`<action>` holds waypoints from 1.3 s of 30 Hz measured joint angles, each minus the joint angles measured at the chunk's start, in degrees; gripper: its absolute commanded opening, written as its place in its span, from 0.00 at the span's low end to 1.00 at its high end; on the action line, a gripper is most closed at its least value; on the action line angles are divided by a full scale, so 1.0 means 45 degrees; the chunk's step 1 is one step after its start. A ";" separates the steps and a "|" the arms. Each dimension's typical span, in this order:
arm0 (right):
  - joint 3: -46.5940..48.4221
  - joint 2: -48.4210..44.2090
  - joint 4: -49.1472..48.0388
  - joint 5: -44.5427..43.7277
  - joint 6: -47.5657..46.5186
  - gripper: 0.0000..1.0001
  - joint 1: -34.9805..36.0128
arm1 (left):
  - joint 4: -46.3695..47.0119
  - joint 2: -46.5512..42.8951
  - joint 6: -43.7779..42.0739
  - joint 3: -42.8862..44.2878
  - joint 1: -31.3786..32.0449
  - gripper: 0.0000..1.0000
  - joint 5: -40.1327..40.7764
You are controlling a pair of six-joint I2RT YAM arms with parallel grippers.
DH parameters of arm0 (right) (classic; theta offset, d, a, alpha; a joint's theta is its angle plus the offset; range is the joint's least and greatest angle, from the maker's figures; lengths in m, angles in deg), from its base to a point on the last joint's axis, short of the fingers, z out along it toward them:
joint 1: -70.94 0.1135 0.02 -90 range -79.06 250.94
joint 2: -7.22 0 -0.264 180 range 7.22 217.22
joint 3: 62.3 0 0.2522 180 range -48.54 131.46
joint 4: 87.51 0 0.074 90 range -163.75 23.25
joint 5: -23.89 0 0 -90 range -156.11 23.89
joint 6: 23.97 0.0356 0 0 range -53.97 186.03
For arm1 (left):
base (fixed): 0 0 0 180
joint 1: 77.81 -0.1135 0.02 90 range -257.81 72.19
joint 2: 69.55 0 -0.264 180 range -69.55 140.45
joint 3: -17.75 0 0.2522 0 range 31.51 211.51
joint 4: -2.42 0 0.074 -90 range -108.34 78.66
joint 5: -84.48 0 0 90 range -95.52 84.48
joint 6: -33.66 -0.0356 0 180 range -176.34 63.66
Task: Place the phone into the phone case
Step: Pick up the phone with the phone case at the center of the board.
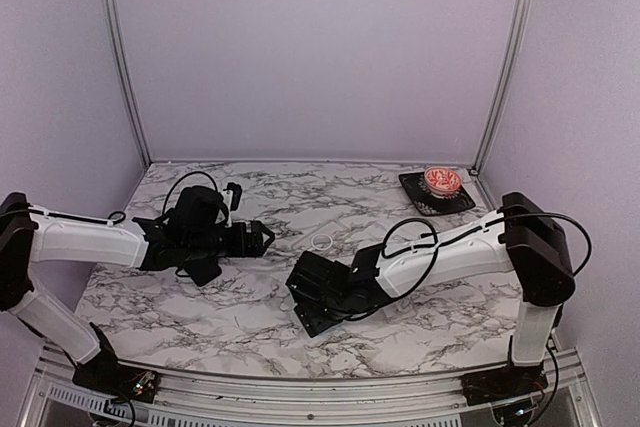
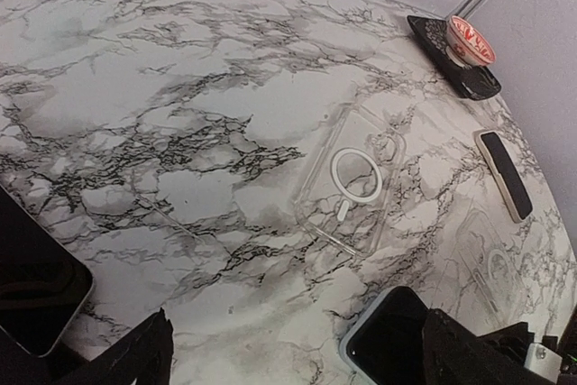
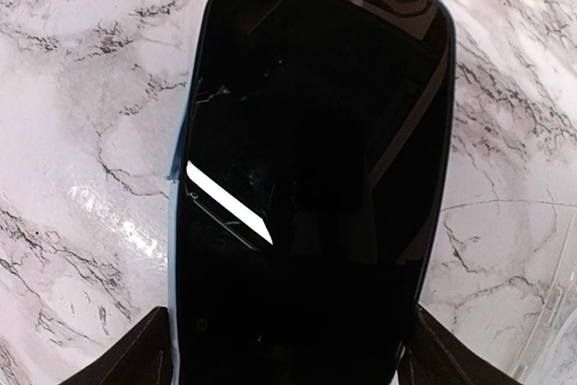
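Two tools: left tool (image 2: 297, 362) and right tool (image 3: 290, 353), only the right one low over the tabletop (image 2: 180, 87).
Right tool: fingers closed on the sides of the phone (image 3: 306, 178), dark screen up.
Left tool: fingers spread wide, nothing between them.
Phone case (image 2: 352, 178): clear, flat on the tabletop ahead of the left tool, apart from the phone.

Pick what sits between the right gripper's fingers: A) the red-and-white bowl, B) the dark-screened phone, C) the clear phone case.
B: in the right wrist view the phone spans the gap between the right gripper fingers, while the clear case lies apart, ungripped.
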 measured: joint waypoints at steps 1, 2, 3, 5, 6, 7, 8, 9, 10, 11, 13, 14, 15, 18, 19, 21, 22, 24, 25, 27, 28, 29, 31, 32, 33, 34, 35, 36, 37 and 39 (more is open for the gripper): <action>-0.0291 -0.0136 -0.0359 -0.0029 -0.0097 0.00 -0.0005 | 0.0194 0.0180 0.0272 0.0000 -0.0024 0.95 -0.0374; -0.0549 -0.0267 -0.0685 -0.0053 -0.0185 0.00 -0.0005 | 0.0437 0.0486 0.0612 0.0000 -0.0019 0.95 -0.0850; -0.0763 -0.0369 -0.0971 -0.0078 -0.0287 0.00 -0.0005 | 0.0588 0.0738 0.0855 0.0000 -0.0019 0.95 -0.1175; -0.1059 -0.0505 -0.1379 -0.0121 -0.0403 0.00 -0.0005 | 0.0874 0.1316 0.1399 -0.0010 0.0005 0.95 -0.1831; -0.1224 -0.0583 -0.1608 -0.0151 -0.0471 0.00 -0.0005 | 0.1039 0.1569 0.1647 -0.0024 0.0005 0.94 -0.2113; -0.1365 -0.0656 -0.1807 -0.0189 -0.0549 0.00 -0.0005 | 0.1180 0.1807 0.1919 -0.0029 0.0005 0.94 -0.2380; -0.1515 -0.0729 -0.1996 -0.0223 -0.0607 0.00 -0.0005 | 0.1297 0.1972 0.2113 -0.0029 0.0005 0.94 -0.2594; -0.1700 -0.0826 -0.2205 -0.0291 -0.0661 0.00 -0.0010 | 0.1428 0.2113 0.2283 -0.0029 0.0000 0.94 -0.2749; -0.1821 -0.0884 -0.2346 -0.0311 -0.0690 0.00 -0.0024 | 0.1559 0.2229 0.2433 -0.0024 0.0000 0.94 -0.2871; -0.1880 -0.0903 -0.2429 -0.0301 -0.0695 0.00 -0.0053 | 0.1700 0.2351 0.2565 -0.0019 0.0000 0.94 -0.2968; -0.1880 -0.0903 -0.2429 -0.0243 -0.0695 0.05 -0.0112 | 0.1860 0.2545 0.2807 0.0024 0.0000 0.94 -0.3041; -0.1846 -0.0899 -0.2375 -0.0189 -0.0690 0.12 -0.0151 | 0.1919 0.2642 0.2924 0.0049 0.0000 0.94 -0.3065; -0.1715 -0.0855 -0.2205 -0.0102 -0.0690 0.21 -0.0194 | 0.1972 0.2715 0.3011 0.0053 0.0000 0.94 -0.3079; -0.1083 -0.0573 -0.1394 0.0204 -0.0656 0.46 -0.0374 | 0.2001 0.2832 0.3181 0.0053 0.0000 0.94 -0.3138; -0.0767 -0.0432 -0.0986 0.0359 -0.0636 0.54 -0.0447 | 0.2006 0.2856 0.3215 0.0053 0.0000 0.94 -0.3162; -0.0233 -0.0180 -0.0282 0.0636 -0.0636 0.73 -0.0549 | 0.2016 0.2871 0.3245 0.0053 0.0000 0.94 -0.3152; 0.0000 -0.0058 0.0029 0.0787 -0.0641 0.79 -0.0607 | 0.2025 0.2871 0.3245 0.0053 0.0000 0.94 -0.3147; 0.0641 0.0257 0.0797 0.1098 -0.0695 0.95 -0.0729 | 0.2055 0.2866 0.3230 0.0053 0.0000 0.94 -0.3109; 0.0967 0.0442 0.1161 0.1229 -0.0714 0.98 -0.0772 | 0.2059 0.2866 0.3215 0.0053 0.0000 0.94 -0.3055; 0.1622 0.0903 0.1690 0.1438 -0.0845 0.99 -0.0850 | 0.2059 0.2851 0.3147 0.0053 0.0000 0.94 -0.2958; 0.1870 0.1044 0.1865 0.1496 -0.0903 0.99 -0.0884 | 0.2059 0.2837 0.3099 0.0049 0.0000 0.94 -0.2919; 0.2127 0.1214 0.2089 0.1632 -0.0971 0.99 -0.0908 | 0.2059 0.2812 0.3045 0.0049 0.0000 0.94 -0.2875; 0.2365 0.1345 0.2322 0.1744 -0.1010 0.95 -0.0967 | 0.2059 0.2754 0.2939 0.0049 0.0000 0.94 -0.2793; 0.2550 0.1457 0.2501 0.1797 -0.1015 0.92 -0.0996 | 0.2059 0.2730 0.2890 0.0049 0.0000 0.94 -0.2735; 0.2720 0.1545 0.2681 0.1826 -0.1020 0.89 -0.1015 | 0.2059 0.2720 0.2856 0.0049 0.0000 0.94 -0.2701; 0.2875 0.1632 0.2827 0.1841 -0.1025 0.86 -0.1035 | 0.2059 0.2705 0.2803 0.0049 0.0000 0.94 -0.2671; 0.3007 0.1705 0.2929 0.1851 -0.1039 0.83 -0.1039 | 0.2059 0.2701 0.2764 0.0049 0.0000 0.94 -0.2613; 0.3143 0.1787 0.3060 0.1817 -0.1039 0.79 -0.1044 | 0.2059 0.2701 0.2730 0.0049 0.0000 0.94 -0.2594; 0.3279 0.1860 0.3186 0.1773 -0.1044 0.73 -0.1049 | 0.2055 0.2701 0.2696 0.0049 0.0000 0.94 -0.2584; 0.3478 0.1977 0.3356 0.1739 -0.1030 0.58 -0.1044 | 0.2055 0.2701 0.2623 0.0049 0.0000 0.94 -0.2516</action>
